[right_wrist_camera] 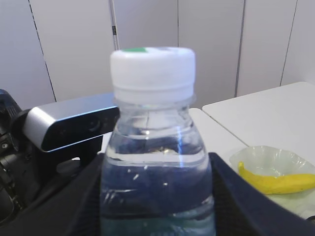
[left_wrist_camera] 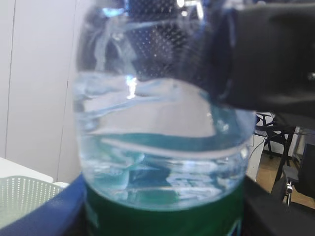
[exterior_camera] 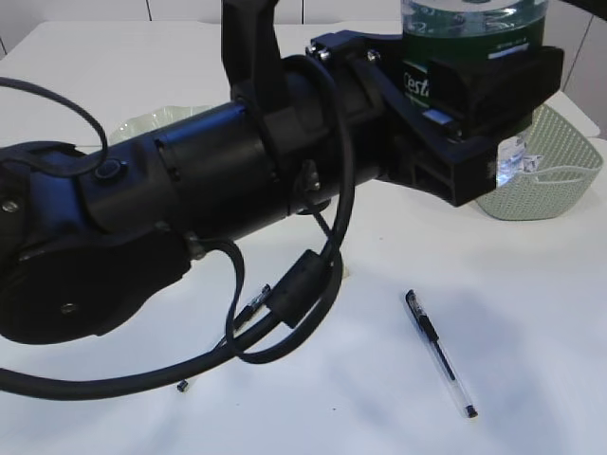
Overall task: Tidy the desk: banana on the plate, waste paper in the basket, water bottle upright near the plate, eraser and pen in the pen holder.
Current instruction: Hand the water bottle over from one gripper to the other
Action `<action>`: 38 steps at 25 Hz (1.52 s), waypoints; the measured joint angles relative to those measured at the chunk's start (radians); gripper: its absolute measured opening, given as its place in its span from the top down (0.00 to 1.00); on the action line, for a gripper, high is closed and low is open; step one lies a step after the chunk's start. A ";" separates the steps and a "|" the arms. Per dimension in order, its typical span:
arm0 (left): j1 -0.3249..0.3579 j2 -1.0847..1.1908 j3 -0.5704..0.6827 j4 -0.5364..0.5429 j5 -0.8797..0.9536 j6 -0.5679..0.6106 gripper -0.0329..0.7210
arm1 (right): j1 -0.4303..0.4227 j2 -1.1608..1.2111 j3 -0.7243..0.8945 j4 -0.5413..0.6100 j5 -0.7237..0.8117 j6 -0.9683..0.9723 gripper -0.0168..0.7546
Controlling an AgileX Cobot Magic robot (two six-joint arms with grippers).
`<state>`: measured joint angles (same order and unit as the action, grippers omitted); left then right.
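Water bottle [right_wrist_camera: 152,147] upright, raised above surface [exterior_camera: 531,313], both arms' fingers [exterior_camera: 474,95] partly closed around it, likely mid-handover; banana [right_wrist_camera: 275,182] already on plate [right_wrist_camera: 261,155].

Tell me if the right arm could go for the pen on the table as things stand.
Probably not yet. The right gripper is closed around the water bottle, so it has no free jaws. The pen itself lies in the open on the table with nothing over it.
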<state>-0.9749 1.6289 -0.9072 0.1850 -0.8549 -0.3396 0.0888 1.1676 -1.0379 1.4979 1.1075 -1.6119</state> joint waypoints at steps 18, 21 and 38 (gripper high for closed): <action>0.000 0.002 0.000 0.002 -0.002 -0.002 0.44 | 0.005 0.000 0.000 0.000 -0.019 -0.004 0.36; 0.000 0.002 0.000 0.002 -0.002 0.005 0.44 | 0.005 0.000 0.000 0.000 -0.020 -0.004 0.35; 0.004 0.006 0.000 -0.003 0.019 0.035 0.45 | 0.005 -0.002 0.000 0.030 -0.068 -0.004 0.26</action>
<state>-0.9711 1.6352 -0.9072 0.1824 -0.8356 -0.3048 0.0934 1.1657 -1.0379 1.5282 1.0390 -1.6162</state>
